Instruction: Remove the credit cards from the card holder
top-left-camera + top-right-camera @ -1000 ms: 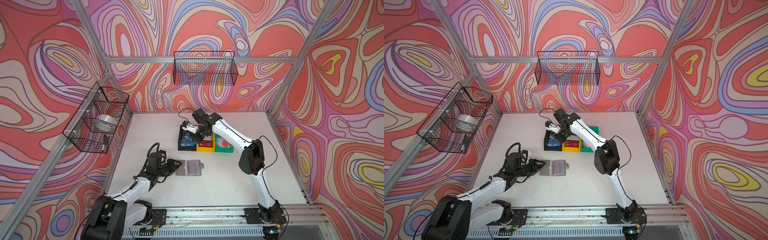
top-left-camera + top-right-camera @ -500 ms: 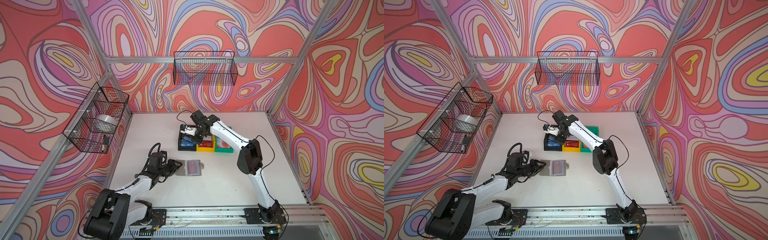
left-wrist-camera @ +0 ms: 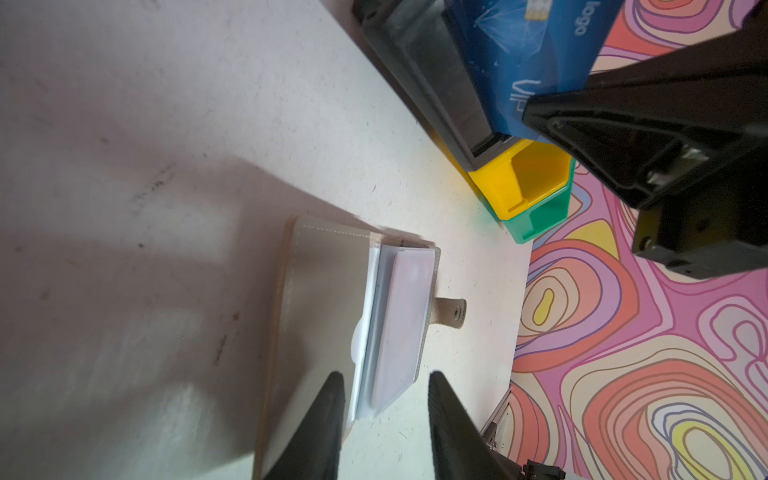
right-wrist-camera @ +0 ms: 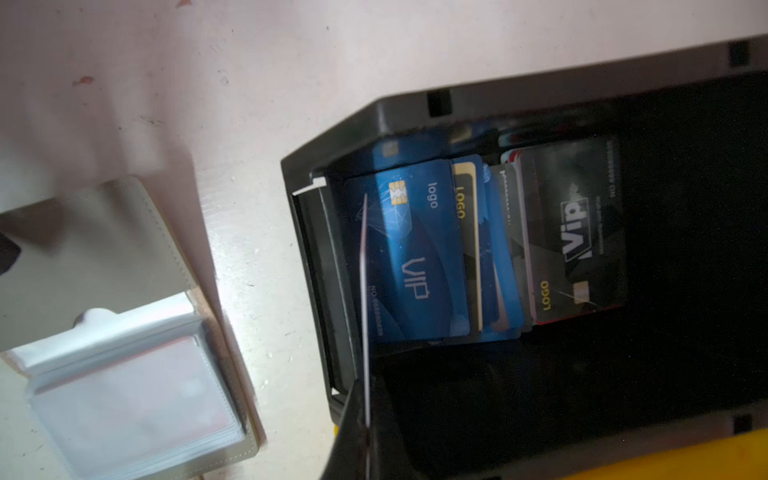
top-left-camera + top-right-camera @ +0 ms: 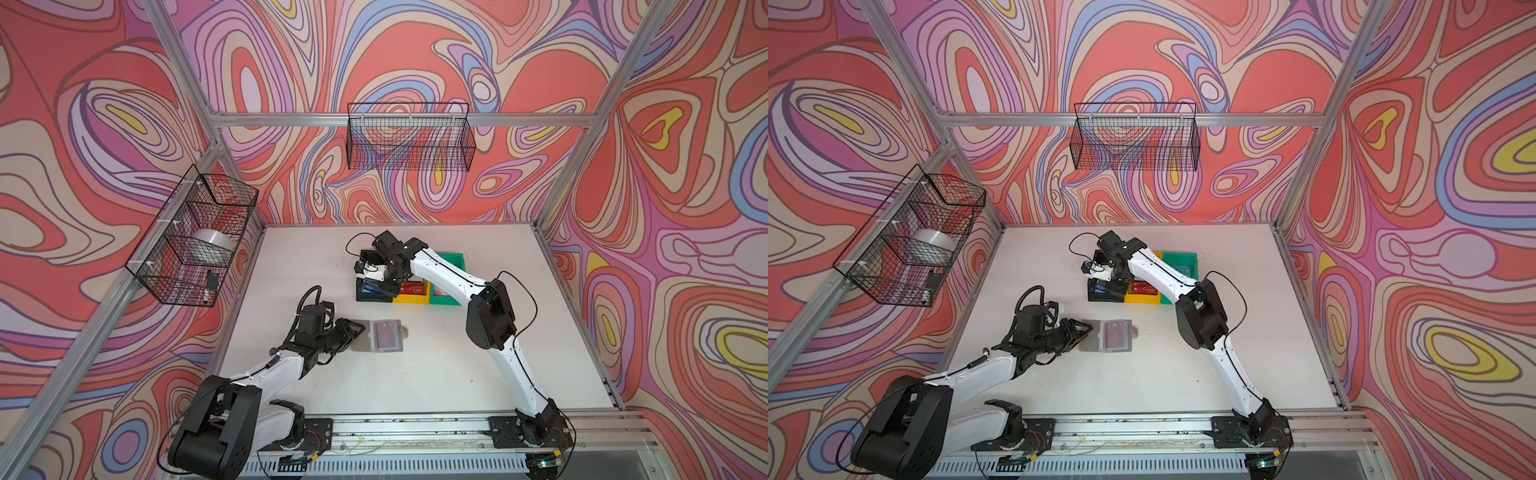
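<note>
Right pincer point(image 4: 365, 417) grips thin blue VIP plastic card point(image 3: 519, 54) over black plastic bin point(image 4: 415, 109); left pincer point(image 3: 386, 415), jaws apart, straddles edge of open grey leather-like card holder point(image 3: 324, 291).

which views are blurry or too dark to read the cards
Right wrist view: black bin interior is dark, its cards dim but readable; the card holder is blurred and washed out. Left wrist view: shadows cross the table. Both top views: evenly lit, crisp.
</note>
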`<state>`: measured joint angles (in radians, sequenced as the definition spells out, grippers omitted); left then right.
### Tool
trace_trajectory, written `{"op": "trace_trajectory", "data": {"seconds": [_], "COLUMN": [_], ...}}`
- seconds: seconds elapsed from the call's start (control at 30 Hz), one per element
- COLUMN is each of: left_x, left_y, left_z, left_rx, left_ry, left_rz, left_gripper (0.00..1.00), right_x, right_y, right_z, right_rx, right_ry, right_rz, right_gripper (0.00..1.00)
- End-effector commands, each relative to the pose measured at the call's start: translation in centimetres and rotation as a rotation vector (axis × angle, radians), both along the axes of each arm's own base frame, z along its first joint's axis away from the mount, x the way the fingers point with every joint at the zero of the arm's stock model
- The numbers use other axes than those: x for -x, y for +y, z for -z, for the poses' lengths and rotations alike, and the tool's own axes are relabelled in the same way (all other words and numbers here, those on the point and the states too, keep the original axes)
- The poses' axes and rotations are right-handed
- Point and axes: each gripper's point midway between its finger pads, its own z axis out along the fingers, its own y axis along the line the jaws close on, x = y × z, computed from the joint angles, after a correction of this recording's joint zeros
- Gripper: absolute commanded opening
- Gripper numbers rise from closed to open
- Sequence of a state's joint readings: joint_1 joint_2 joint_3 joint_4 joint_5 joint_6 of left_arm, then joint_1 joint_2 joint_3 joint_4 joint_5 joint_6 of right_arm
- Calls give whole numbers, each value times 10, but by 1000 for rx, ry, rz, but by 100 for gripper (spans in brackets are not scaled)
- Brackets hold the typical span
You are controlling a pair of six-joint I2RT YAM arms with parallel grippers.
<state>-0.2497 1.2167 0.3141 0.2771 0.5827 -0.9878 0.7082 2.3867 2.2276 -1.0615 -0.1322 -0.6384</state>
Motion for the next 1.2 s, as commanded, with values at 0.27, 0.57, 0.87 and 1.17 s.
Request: {"op": "trace_trajectory", "data": {"seconds": [0.27, 0.57, 0.87, 1.17], "left_x": [-1, -1, 0, 1], "left_y": [-2, -4, -3, -2], "left_z": [3, 5, 5, 6], "left_rx": [4, 10, 6, 7], "left_ry": [-7, -4, -4, -2], "left_rz": [11, 15, 13, 12], "left_gripper": [37, 37, 37, 37], "right_x": [-1, -13, -17, -34], "right_y": [7, 15, 13, 15], "right_z": [7, -1, 3, -14], "right_rx": [29, -16, -2, -33], "right_ry": [-27, -82, -105, -178], "right_rz": [-19, 17, 24, 103], "right_gripper": [0, 13, 20, 22]}}
